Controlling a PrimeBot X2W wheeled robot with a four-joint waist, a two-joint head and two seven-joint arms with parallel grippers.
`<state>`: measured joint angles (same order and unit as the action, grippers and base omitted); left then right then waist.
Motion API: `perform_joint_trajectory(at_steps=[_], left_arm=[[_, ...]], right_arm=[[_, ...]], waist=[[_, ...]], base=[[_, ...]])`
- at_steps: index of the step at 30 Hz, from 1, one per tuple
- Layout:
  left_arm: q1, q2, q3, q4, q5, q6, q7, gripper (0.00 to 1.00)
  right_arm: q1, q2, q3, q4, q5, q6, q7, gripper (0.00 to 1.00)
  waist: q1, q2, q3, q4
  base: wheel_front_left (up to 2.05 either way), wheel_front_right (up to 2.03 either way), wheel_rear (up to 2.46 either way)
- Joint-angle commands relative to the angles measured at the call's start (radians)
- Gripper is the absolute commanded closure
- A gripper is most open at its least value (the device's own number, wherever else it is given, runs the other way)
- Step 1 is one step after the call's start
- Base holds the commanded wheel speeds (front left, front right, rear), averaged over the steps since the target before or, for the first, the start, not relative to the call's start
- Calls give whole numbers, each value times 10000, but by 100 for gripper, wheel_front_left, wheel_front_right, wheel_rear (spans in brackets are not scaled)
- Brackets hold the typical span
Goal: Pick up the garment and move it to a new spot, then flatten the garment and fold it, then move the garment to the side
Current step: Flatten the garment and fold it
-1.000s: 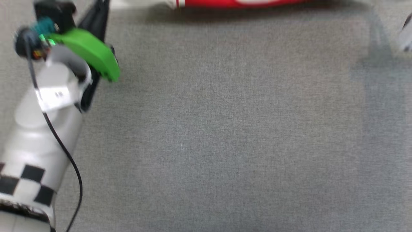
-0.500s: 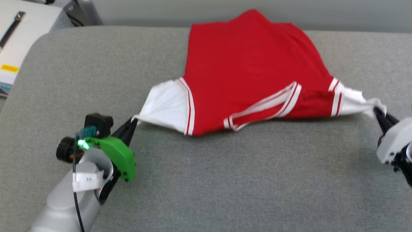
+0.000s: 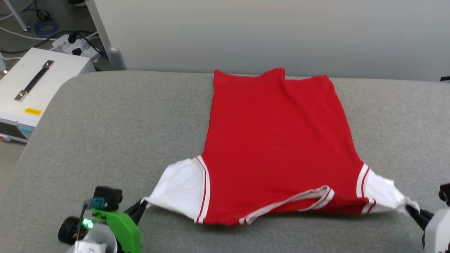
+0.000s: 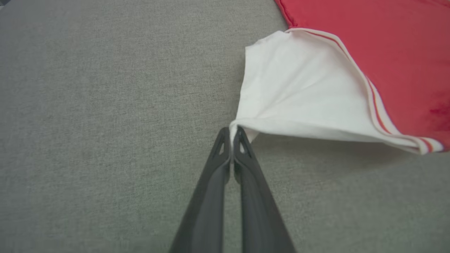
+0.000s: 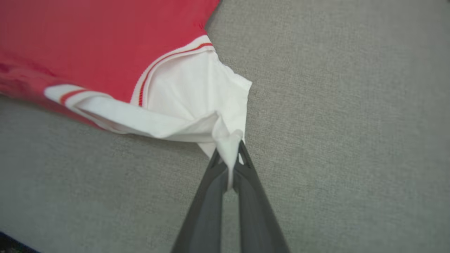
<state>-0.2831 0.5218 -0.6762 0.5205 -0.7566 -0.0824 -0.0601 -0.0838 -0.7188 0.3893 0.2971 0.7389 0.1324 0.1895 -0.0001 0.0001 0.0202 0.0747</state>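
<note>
The garment (image 3: 277, 140), a red jersey with white sleeves and striped trim, lies spread back-side up on the grey table, its hem toward the far edge and its collar toward me. My left gripper (image 3: 142, 204) is shut on the tip of the left white sleeve (image 4: 299, 95), pinching it between the fingertips (image 4: 231, 135). My right gripper (image 3: 409, 208) is shut on the bunched tip of the right white sleeve (image 5: 197, 98), cloth caught between its fingers (image 5: 230, 165). Both sleeves are pulled taut outward and lifted slightly. The lettering is hidden.
The grey padded table (image 3: 105, 133) has free room left, right and in front of the garment. A white box with a handle (image 3: 31, 88) stands off the table's far left, with cables on the floor (image 3: 45, 24). A pale panel (image 3: 267, 35) runs behind the table.
The head camera has tilted up, bringing the whole garment and the table's far edge into view. Both grippers stay shut on the sleeve tips, and the jersey now lies stretched out longer.
</note>
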Motion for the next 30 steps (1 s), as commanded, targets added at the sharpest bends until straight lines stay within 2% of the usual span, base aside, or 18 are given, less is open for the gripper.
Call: perform_joint_trajectory(at_steps=[1,6,12,13,14,17,22,27,30], left_arm=[[407,242,-4,-173,-136,122,145,100],[1259,759,36,-1305,-419,399,526,100],[1716,1038,-13,-2525,-512,770,904,100],[1752,1039,-28,-2729,-580,804,1033,100],[1749,1039,-39,-2891,-650,809,1166,100],[1600,1165,-110,-3396,-743,837,1704,100],[1258,1550,-391,-4483,-480,1071,2746,100],[1097,1915,-353,-6140,-355,1606,3481,100],[1049,2133,-375,-6965,-302,1823,3906,100]], right_arm=[[349,-160,-83,-175,143,-17,135,100],[1441,-427,-368,-930,134,-17,728,100],[2141,-176,-1085,-1413,96,-17,1187,100],[2166,-46,-1371,-1403,-14,-17,1182,38],[2203,93,-1549,-1425,0,-17,1262,0],[2205,388,-2130,-1750,115,-17,1662,0],[1931,526,-3281,-2646,130,-17,2701,0],[976,1028,-4320,-3759,-56,-17,4549,0],[-2,1445,-4752,-4029,-200,-17,5719,0]], waist=[[1,-1,-259,33],[1,-1,-373,54],[1,-1,-347,82],[1,-1,-320,98],[1,-1,-280,128],[1,-1,-160,206],[1,-1,266,457],[1,-1,1089,821],[1,-1,1674,1072]], base=[[0,0,0],[0,0,0],[0,0,0],[0,0,0],[0,0,0],[0,0,0],[0,0,0],[0,0,0],[0,0,0]])
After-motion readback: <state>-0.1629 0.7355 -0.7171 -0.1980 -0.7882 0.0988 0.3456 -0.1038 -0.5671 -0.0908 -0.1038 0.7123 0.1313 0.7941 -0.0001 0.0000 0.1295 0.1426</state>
